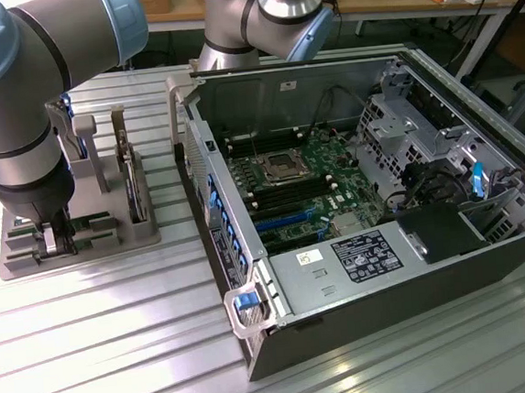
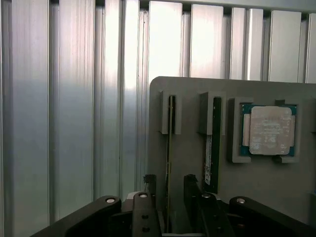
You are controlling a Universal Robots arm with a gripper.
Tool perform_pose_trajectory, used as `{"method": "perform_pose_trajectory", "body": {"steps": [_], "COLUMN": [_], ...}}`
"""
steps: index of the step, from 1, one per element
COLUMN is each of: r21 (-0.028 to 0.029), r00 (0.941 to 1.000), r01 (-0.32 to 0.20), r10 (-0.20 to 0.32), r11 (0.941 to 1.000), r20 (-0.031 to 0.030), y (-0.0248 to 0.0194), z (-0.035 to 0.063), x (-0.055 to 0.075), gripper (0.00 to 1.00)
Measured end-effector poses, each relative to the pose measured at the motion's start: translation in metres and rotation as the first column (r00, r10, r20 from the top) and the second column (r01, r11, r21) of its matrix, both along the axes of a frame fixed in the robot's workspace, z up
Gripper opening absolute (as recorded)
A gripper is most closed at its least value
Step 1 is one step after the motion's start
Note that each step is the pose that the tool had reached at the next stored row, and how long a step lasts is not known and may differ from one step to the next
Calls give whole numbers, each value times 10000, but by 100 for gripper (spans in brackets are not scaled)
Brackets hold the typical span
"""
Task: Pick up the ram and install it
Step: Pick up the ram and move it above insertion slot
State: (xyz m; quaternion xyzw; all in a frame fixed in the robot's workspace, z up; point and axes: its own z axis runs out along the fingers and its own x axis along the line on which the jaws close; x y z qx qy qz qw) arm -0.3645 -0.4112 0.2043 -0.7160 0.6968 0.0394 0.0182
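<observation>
Two ram sticks stand on edge in slots of a grey holder (image 2: pixel 192 163). One ram (image 2: pixel 170 143) is a thin green strip that runs between my two black fingers (image 2: pixel 190 190). The other ram (image 2: pixel 212 138), with a white sticker, stands in the slot beside it. My gripper (image 2: pixel 169 197) is open, with its jaws apart on either side of the first stick and not clamped on it. In the exterior view the gripper (image 1: pixel 56 237) hangs low over the holder (image 1: pixel 92 244) at that view's left, and a ram (image 1: pixel 131 185) stands upright there.
A square silver processor (image 2: pixel 270 129) lies in a recess of the holder. An open computer case (image 1: pixel 388 268) with its motherboard (image 1: pixel 289 185) and memory slots takes up the exterior view's right. The table (image 1: pixel 120 356) is ribbed aluminium. Workbenches stand behind.
</observation>
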Motion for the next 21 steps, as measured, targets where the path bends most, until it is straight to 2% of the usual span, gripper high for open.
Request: {"method": "perform_pose_trajectory", "body": {"steps": [1,2,3,4,5,8,9,10,11,12,14,15,16,21], "r21": [-25,-90,-189,-341,-371,-371,-297,-68,88,134,128,50,-56,-58], "r00": [10000,10000,10000,10000,10000,10000,10000,10000,10000,10000,10000,10000,10000,10000], "r01": [2,14,31,47,46,48,30,-22,-53,-57,-56,-53,-53,-52], "r10": [-2,-14,-31,-47,-46,-48,-30,22,53,57,56,53,53,52], "r11": [10000,10000,9998,9994,9993,9993,9996,10000,9999,9999,9999,10000,10000,10000], "r20": [3,2,1,3,2,3,2,3,0,0,2,2,1,0], "y": [1,1,0,1,0,1,2,2,1,2,2,1,1,1], "z": [-2,-4,-6,-9,-9,-10,-9,-10,-10,-10,-10,-10,-11,-10], "x": [0,-1,-2,-1,-1,-1,-2,-2,-1,-2,-1,-1,-1,-1], "gripper": [36,36,36,36,36,36,36,36,36,36,36,36,36,36]}}
